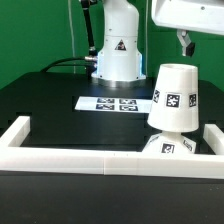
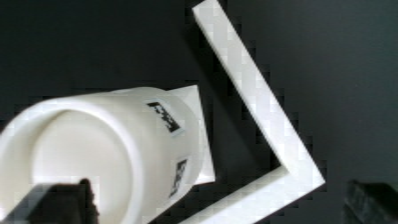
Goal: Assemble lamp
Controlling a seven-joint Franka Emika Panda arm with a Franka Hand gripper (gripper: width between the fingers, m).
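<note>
Lamp shade (image 1: 174,96) atop base (image 1: 172,145); wrist view alone shows shade's hollow inside; tool (image 1: 184,42) grip unclear.

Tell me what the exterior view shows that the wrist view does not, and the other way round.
Only the exterior view shows the robot base and the marker board. Only the wrist view shows the shade's open hollow inside. Both show the shade, the white fence and the black table.
</note>
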